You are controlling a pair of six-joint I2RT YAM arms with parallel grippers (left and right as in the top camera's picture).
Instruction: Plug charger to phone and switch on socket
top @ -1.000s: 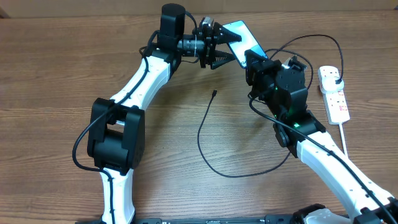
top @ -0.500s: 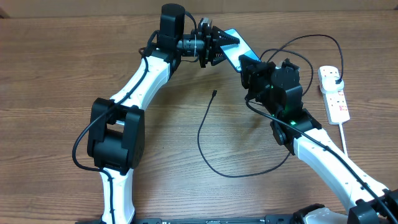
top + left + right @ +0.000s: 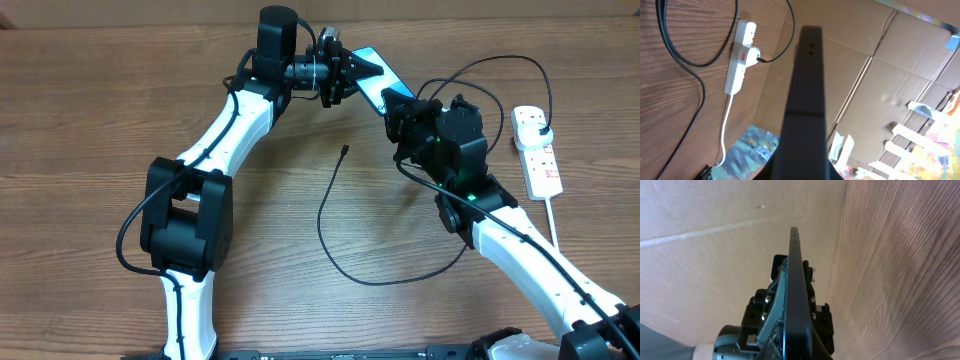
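Steadying the phone [image 3: 388,84] in the clamped left claw [image 3: 360,68], port end free, should let the right claw [image 3: 398,103], now shut, fetch the charger [image 3: 321,215] tip.

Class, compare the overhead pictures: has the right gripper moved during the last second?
Yes. The right gripper, holding the phone, has shifted slightly left, away from the socket, which stayed where it was.
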